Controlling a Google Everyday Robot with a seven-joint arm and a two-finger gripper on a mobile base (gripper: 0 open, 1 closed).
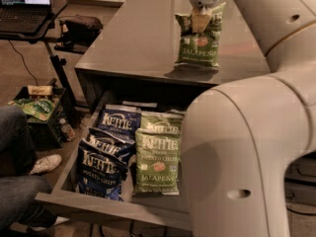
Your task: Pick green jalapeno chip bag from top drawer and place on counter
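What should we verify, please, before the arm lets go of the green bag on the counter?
1. Tool grips the green jalapeno chip bag at its top: ok.
2. Bag's bottom rests on the counter: ok, it seems to touch.
3. Bag is behind the counter's front edge: ok, but near it.
4. Bag stands alone once released: cannot tell.
5. Top drawer sits open beneath that edge: ok.

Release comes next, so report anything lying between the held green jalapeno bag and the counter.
Nothing visible does. The gripper holds the green jalapeno chip bag by its top edge, upright over the counter. The bag's bottom edge looks at or just above the surface, with only its shadow beneath.
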